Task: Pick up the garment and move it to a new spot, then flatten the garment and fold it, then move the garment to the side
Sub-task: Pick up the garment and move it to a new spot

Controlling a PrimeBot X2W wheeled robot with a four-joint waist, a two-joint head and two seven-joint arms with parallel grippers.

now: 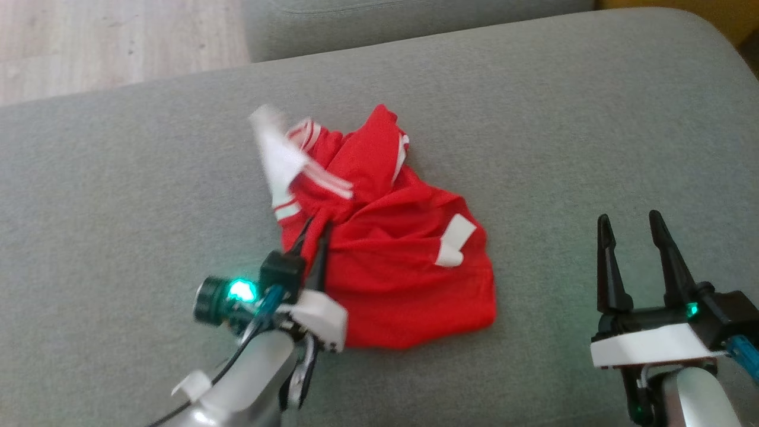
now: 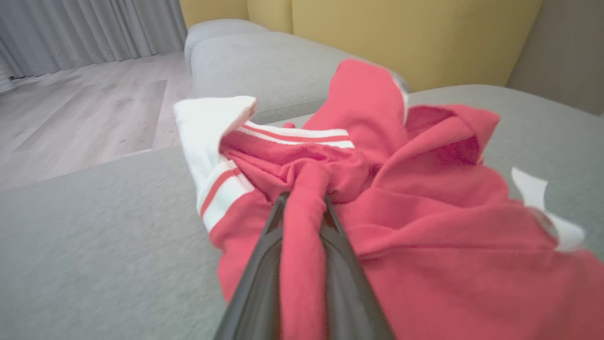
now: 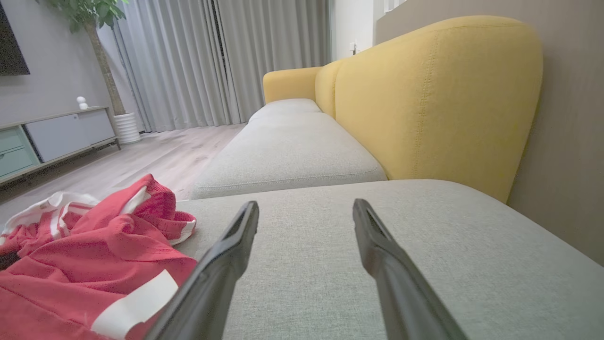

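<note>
As I read the feeds from my station, the stock stands thus. Item one: garment, red with white bands, crumpled in a heap near the middle of the grey cushion; one white cuff shows blurred at its far left. Item two: left gripper, clenched on a bunched red fold at the heap's near-left edge. Item three: right gripper, jaws spread, grasping nothing, over bare cushion well right of the garment. Item four: yellow backrest. Item five: wood floor.
</note>
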